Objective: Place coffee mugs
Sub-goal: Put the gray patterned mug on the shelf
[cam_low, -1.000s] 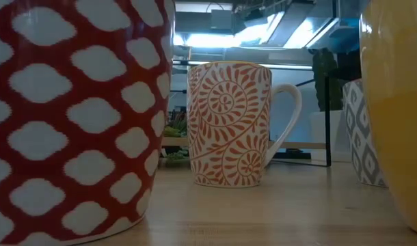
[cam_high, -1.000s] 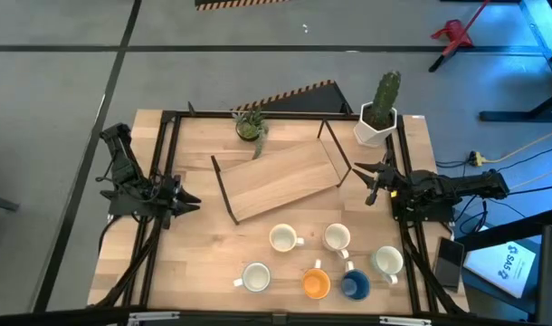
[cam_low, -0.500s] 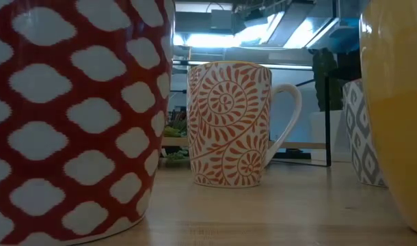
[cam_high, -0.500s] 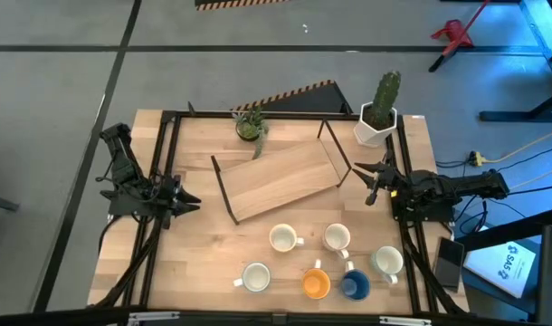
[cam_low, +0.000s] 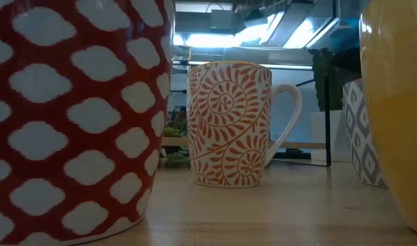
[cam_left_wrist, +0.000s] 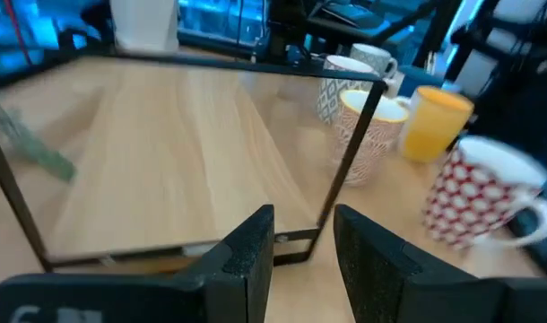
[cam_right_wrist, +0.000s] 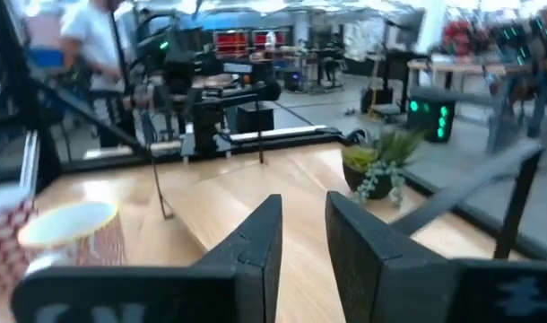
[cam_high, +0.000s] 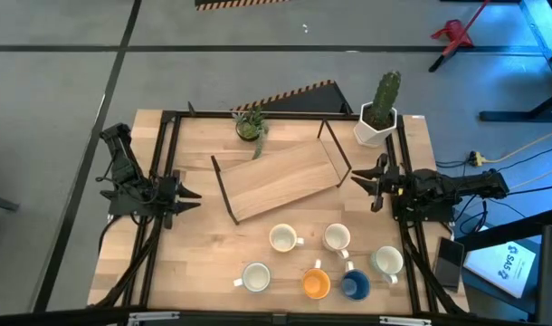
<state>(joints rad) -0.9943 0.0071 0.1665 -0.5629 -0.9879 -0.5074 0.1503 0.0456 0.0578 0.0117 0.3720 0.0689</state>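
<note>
Six coffee mugs (cam_high: 284,238) clustered at the bench's (cam_high: 195,235) near edge; wooden tray (cam_high: 280,179) with black wire ends lying between both arms; left claw (cam_high: 187,196) and right claw (cam_high: 365,180) — each slightly parted, empty — hovering beside it; cactus pot (cam_high: 376,125) and small green plant (cam_high: 250,126) behind.

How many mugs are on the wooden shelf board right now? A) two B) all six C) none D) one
C: the high view shows the shelf board bare, with all six mugs standing on the table in front of it, e.g. the orange mug and blue mug.
</note>
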